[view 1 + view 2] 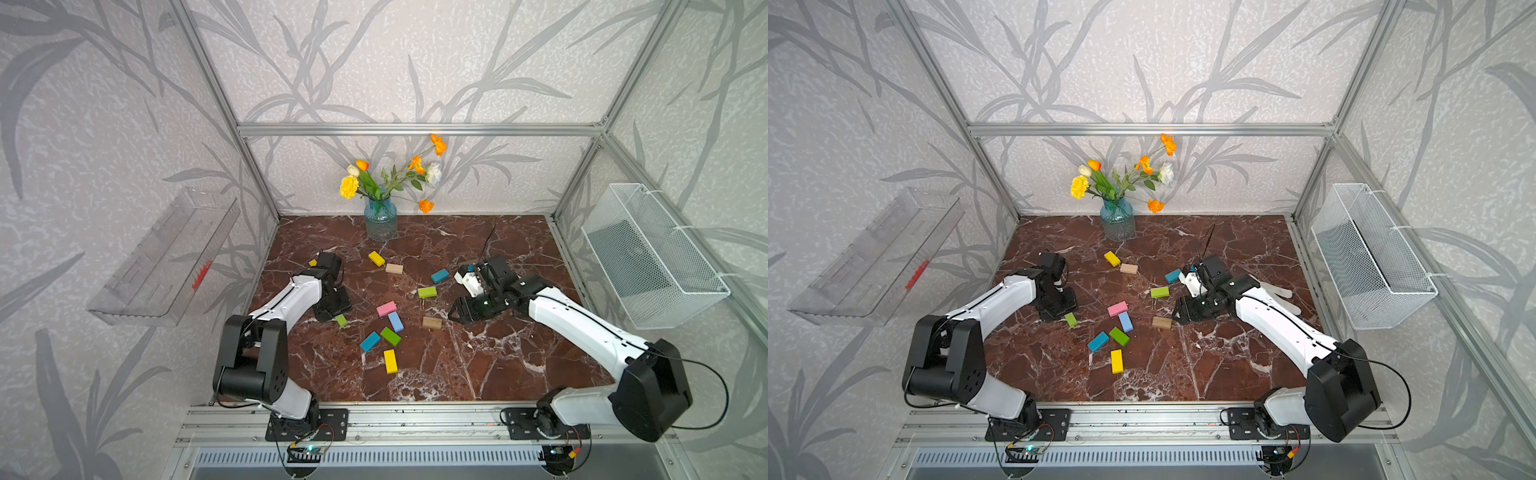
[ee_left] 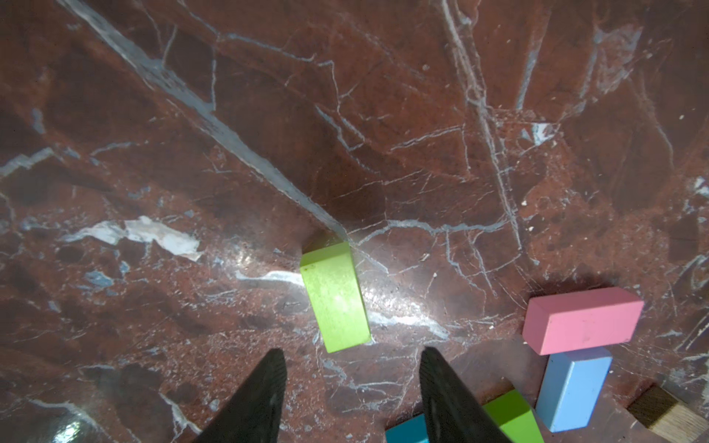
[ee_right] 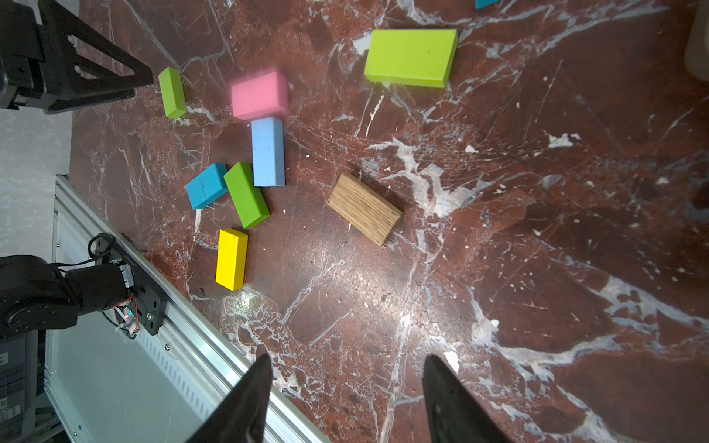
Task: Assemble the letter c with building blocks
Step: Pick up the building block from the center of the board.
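Left wrist view, item one: left gripper point(image 2: 353, 353), fingers spread and empty. We log the small lime block point(image 2: 335, 299) lying flat just ahead of the tips, roughly centred between them but skewed to their line. Risk, as we judge it: closing from here would catch a corner rather than the long faces, and the block would spin or skid on the glossy marble table point(image 2: 383, 115). Off to the side of one finger, the pink block point(image 2: 583, 320) touches the end of the light-blue block point(image 2: 573, 387); a wide sweep could knock that pair apart.

Item two: right gripper point(image 3: 348, 358), fingers likewise parted, nothing between them. The wooden block point(image 3: 364, 209) sits well ahead of the tips, diagonal to them; same corner-pinch hazard. Both arms point toward one cluster, so we note a chance of the fingers meeting.

Item three, building blocks point(image 1: 390, 336): flat, same-sized bricks in yellow, lime, teal, light blue, pink and bare wood, with smooth faces and crisp edges. In both top views they lie scattered between the two grippers; no C outline yet.
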